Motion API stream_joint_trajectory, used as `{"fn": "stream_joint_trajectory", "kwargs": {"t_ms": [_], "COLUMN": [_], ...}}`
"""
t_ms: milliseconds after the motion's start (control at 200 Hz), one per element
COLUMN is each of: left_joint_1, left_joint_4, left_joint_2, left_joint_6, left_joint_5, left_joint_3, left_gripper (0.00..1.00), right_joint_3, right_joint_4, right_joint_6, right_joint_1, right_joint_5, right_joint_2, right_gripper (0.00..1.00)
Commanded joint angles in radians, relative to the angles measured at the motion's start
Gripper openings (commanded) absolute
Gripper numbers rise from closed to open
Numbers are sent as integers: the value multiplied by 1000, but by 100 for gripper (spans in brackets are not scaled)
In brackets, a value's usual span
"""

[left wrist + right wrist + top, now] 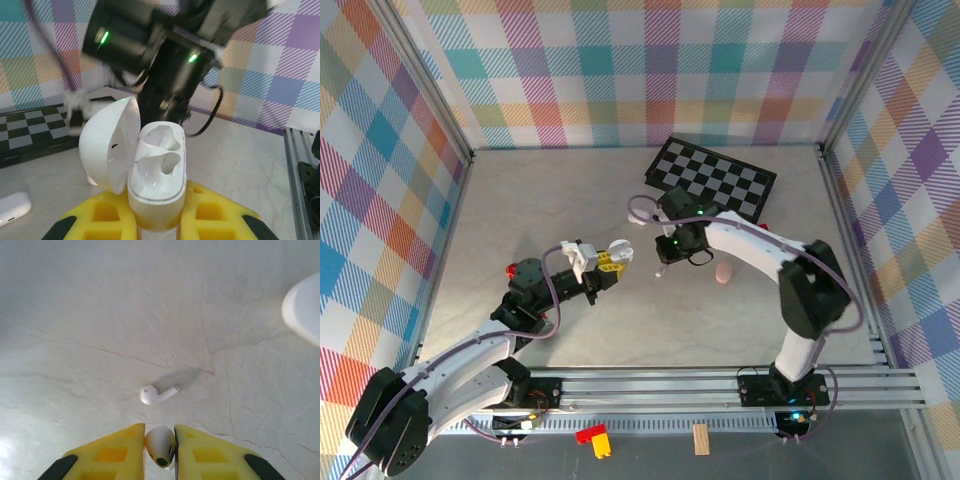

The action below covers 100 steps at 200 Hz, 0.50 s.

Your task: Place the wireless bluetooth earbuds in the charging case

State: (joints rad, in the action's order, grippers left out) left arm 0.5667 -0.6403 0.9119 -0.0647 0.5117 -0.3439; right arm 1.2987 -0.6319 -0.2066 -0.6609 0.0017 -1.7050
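The left claw (157, 216) is shut on the small white plastic charging case (159, 172), with its lid open. The right claw (160, 434) pinches a tiny white stemmed earbud (160, 444). A second white earbud (157, 394) lies on the pale table (100, 315) at 12 o'clock. The pinched one is round and smooth, so it could slip out or go in crooked.

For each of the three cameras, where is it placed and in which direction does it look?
Top external: fixed above and behind the bases, facing down onto the table; both arms show, with left claw and right claw.
Left wrist: looks forward over its yellow fingers, shut on the open charging case, toward the right arm.
Right wrist: faces down at the table; its claw pinches an earbud, a second earbud lies beyond.
Shared: top and left wrist both show the case and the chessboard.
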Motion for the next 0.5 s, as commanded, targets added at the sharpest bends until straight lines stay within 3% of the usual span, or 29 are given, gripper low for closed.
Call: {"fn": "stream_joint_trajectory", "kwargs": {"t_ms": [0, 255, 495], "left_joint_1": [-7, -7, 2], "left_joint_4": [-69, -100, -41], "left_joint_2": [33, 129, 219], "left_joint_6": [-11, -16, -47], "left_joint_5": [-1, 15, 53], "left_joint_3": [-43, -113, -198], "left_gripper": [0, 0, 0], "right_joint_3": [-77, -214, -271], "right_joint_4": [201, 402, 508], "right_joint_6": [-43, -92, -133], "right_joint_1": [5, 15, 18], "right_joint_5": [-66, -193, -268], "right_joint_2": [134, 403, 534], "right_gripper": [20, 19, 18]}}
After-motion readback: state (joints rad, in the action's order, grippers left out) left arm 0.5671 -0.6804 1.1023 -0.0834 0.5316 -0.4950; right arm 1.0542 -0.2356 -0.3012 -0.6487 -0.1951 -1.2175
